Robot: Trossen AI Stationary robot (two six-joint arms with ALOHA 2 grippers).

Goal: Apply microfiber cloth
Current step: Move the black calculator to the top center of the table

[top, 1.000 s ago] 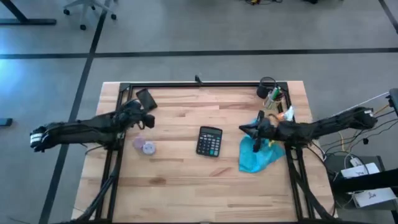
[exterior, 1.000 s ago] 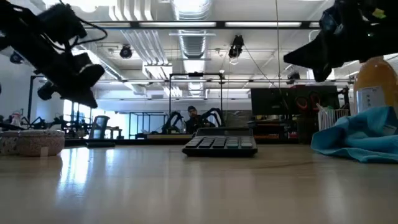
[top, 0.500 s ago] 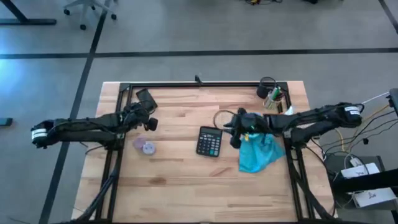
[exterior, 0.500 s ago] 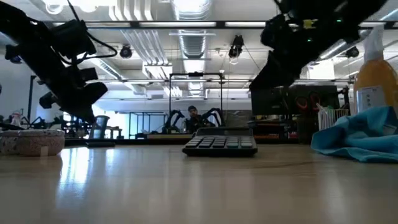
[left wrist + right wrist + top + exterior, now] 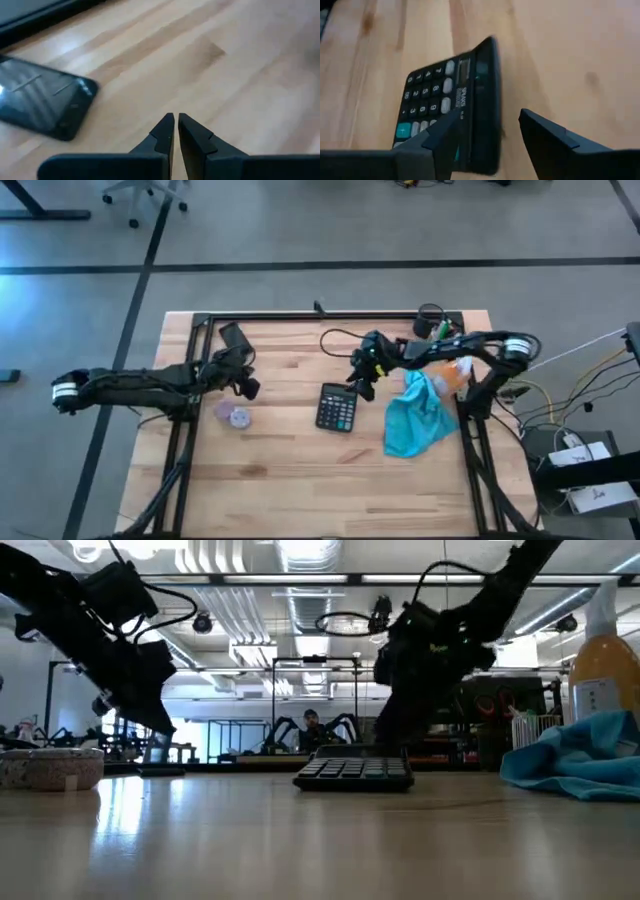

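Both grippers are empty: right gripper, fingers apart, is poised beside the calculator; microfiber cloth lies nearer it; left gripper is closed.

A black calculator lies flat on the wooden worktop, just beside the right fingers. A dark phone lies near the left fingers, a small round lilac tin just beyond them. An orange bottle stands well apart from both pairs of fingers.

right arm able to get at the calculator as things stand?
Probably yes. The right gripper hangs open just beyond the calculator, whose far edge shows between its fingers in the wrist view. Nothing lies between them; the microfiber cloth sits off to the side.
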